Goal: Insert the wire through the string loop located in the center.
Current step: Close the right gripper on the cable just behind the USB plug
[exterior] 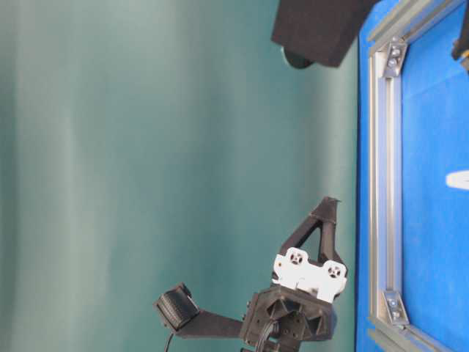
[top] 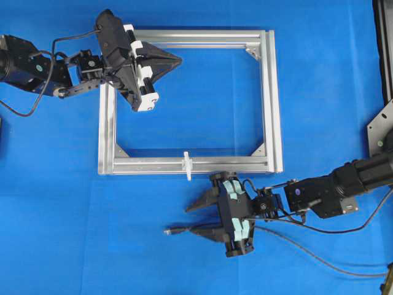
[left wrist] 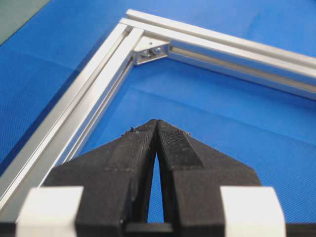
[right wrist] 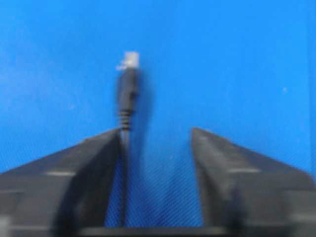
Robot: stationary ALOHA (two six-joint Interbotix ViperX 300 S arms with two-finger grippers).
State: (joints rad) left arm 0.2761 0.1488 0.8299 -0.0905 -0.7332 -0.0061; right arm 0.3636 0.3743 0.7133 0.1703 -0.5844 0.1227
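The wire (top: 169,232) lies on the blue mat in front of the frame, its small plug (right wrist: 129,79) pointing left. My right gripper (top: 193,220) is low over it and open. The wire runs between the fingers, close against the left finger (right wrist: 98,158), with a wide gap to the other. The string loop (top: 187,165) stands white across the near bar of the silver frame (top: 273,104), just above and left of my right gripper. My left gripper (top: 179,59) hovers shut and empty over the frame's far left corner; the wrist view shows its tips (left wrist: 157,121) pressed together.
The wire trails off to the right (top: 307,255) across the mat. Triangular corner brackets (left wrist: 150,49) sit inside the frame's corners. A grey metal plate (top: 381,132) stands at the right edge. In the table-level view the left gripper (exterior: 330,205) hangs beside the frame bar (exterior: 385,183).
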